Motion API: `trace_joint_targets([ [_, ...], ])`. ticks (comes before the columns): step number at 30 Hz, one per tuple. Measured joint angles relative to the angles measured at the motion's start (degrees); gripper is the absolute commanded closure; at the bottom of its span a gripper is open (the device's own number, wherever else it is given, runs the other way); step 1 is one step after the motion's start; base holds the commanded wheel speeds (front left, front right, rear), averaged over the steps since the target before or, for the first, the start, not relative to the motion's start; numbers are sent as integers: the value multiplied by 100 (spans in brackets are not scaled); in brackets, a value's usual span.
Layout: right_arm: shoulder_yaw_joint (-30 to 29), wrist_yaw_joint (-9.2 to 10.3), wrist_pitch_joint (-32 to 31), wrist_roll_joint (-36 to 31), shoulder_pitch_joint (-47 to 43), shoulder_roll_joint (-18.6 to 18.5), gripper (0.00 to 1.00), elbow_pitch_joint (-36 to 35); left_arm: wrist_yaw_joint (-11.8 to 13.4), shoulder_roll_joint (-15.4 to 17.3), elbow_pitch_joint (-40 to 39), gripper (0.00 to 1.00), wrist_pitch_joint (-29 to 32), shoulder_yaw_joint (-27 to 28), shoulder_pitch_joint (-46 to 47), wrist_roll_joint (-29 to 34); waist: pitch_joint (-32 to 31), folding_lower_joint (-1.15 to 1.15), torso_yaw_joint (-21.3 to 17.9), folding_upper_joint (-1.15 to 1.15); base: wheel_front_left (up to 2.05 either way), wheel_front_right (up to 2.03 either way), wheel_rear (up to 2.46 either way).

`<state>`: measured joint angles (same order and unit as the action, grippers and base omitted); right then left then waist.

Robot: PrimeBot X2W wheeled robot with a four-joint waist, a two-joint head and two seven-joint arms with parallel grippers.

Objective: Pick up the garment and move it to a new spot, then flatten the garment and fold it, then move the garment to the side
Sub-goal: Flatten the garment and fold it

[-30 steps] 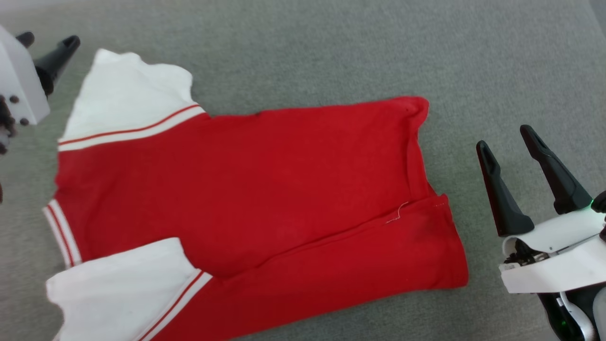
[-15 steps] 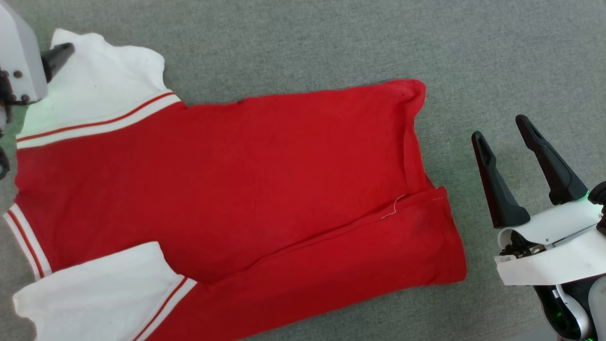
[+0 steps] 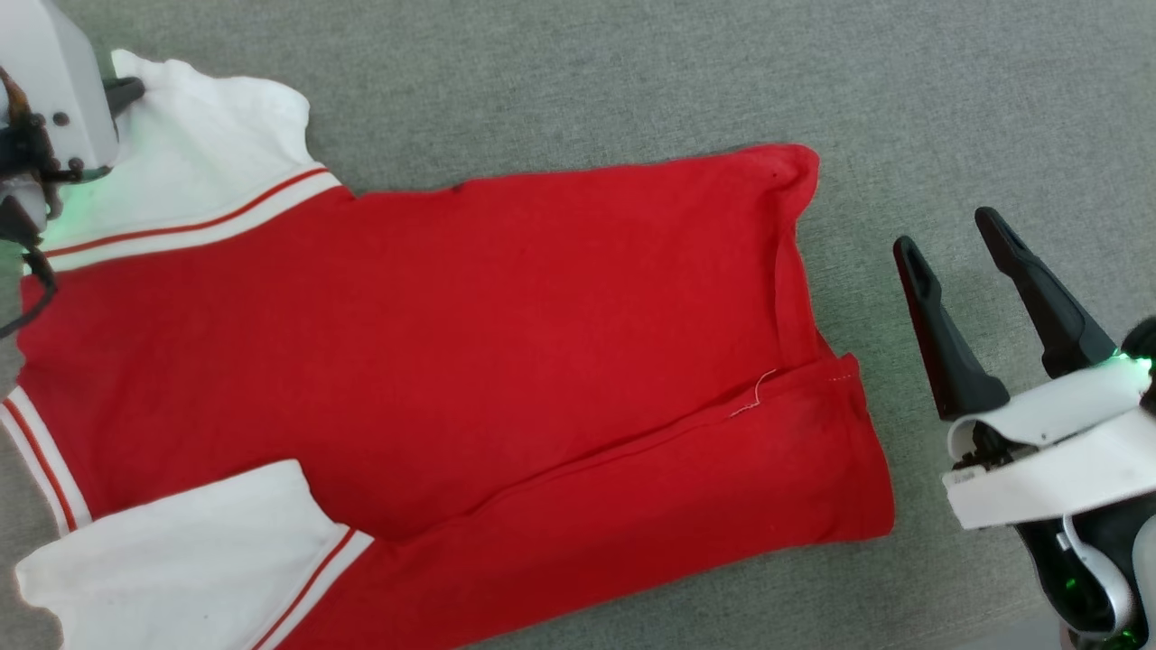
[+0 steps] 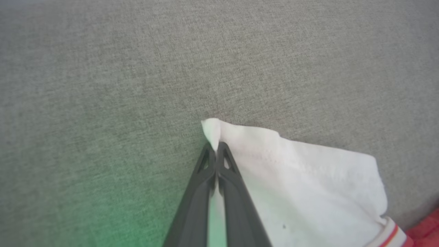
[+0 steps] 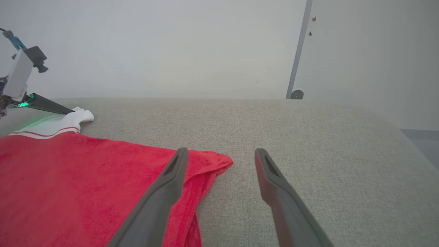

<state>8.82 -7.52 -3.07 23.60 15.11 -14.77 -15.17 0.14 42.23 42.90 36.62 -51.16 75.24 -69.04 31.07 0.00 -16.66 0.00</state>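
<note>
The garment (image 3: 452,316), red with white sleeves and red-white stripe trim, lies spread on the grey surface; no letters show on this side. One white sleeve (image 3: 208,153) points to the upper left, the other lies at the lower left. My left gripper (image 3: 126,90) is shut on the tip of the upper sleeve (image 4: 291,178); in the left wrist view the closed fingers (image 4: 215,145) pinch its corner. My right gripper (image 3: 946,233) stands open to the right of the hem, touching nothing. In the right wrist view its gap (image 5: 221,154) is just past the garment's red corner (image 5: 68,178).
The grey fabric surface (image 3: 632,72) stretches wide beyond and to the right of the garment. In the right wrist view a white wall (image 5: 171,51) and a door frame (image 5: 298,51) stand behind it, and the surface's edge drops to the floor (image 5: 425,144) at the far right.
The head camera has shifted, so the garment sits further left in the picture. My left gripper, open beside the upper sleeve a second ago, has moved onto its tip and shut on it.
</note>
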Motion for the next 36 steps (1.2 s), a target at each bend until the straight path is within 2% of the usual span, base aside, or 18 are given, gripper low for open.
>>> trace_joint_targets([
  [4, -151, 1, -638, 258, 171, 138, 0, -15, -23, -92, 171, 100, -11, -5, 79, 2, 3, 0, 13, 0, 0, 0, 0],
  [9, -435, 3, -1867, 315, 663, 222, 0, 120, -88, -193, 304, 100, -11, -34, 149, 23, -11, 0, 74, 0, 0, 0, 0],
  [17, -536, 3, -3819, 254, 1876, 475, 0, 965, -192, -388, 453, 100, -59, -74, 261, 48, -3, 0, 219, 0, 0, 0, 0],
  [28, -468, 3, -5282, -60, 2967, 648, 0, 2532, -330, -671, 662, 100, -157, -98, 444, 81, 87, 0, 444, 0, 0, 0, 0],
  [32, -487, 3, -5558, -93, 3227, 758, 0, 2924, -375, -744, 758, 100, -187, -98, 477, 80, 97, 0, 488, 0, 0, 0, 0],
  [33, -460, 4, -5625, -100, 3282, 757, 25, 2991, -391, -765, 781, 100, -189, -98, 489, 79, 96, 0, 499, 0, 0, 0, 0],
  [34, -427, 4, -5666, -94, 3326, 757, 100, 3039, -403, -778, 801, 100, -200, -99, 493, 79, 96, 0, 509, 0, 0, 0, 0],
  [36, -396, 4, -5740, -41, 3405, 754, 100, 3139, -425, -811, 847, 100, -230, -102, 505, 77, 93, 0, 526, 0, 0, 0, 0],
])
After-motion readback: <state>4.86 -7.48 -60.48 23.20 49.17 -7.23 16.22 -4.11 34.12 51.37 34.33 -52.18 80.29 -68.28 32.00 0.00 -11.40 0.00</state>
